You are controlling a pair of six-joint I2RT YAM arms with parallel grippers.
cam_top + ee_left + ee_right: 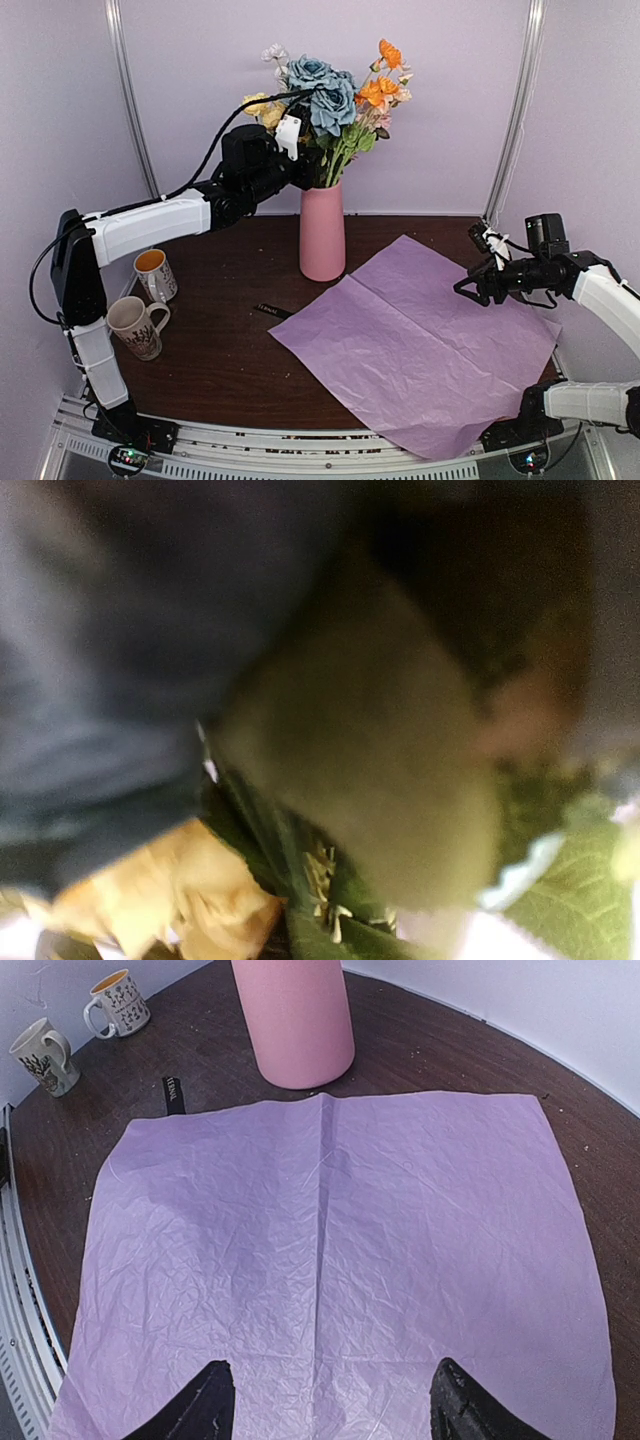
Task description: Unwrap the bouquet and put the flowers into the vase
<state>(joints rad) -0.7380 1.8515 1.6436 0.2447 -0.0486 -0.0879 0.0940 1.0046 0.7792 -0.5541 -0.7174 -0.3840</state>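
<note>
The flowers (325, 95), blue, orange, pale yellow and white, stand with their green stems in the tall pink vase (322, 240) at the back middle of the table. My left gripper (305, 170) is pushed in among the stems and leaves just above the vase's mouth. Foliage hides its jaws. The left wrist view is a blur of green leaves (300, 880) and a yellow-orange bloom (170, 890). The lilac tissue paper (420, 330) lies spread flat, right of the vase. My right gripper (465, 290) hovers open over the paper (330, 1260), holding nothing, facing the vase (292, 1020).
Two patterned mugs (155, 273) (137, 326) stand at the left, under the left arm. A short black ribbon (272, 311) lies on the dark table by the paper's left corner. White walls enclose the back and sides.
</note>
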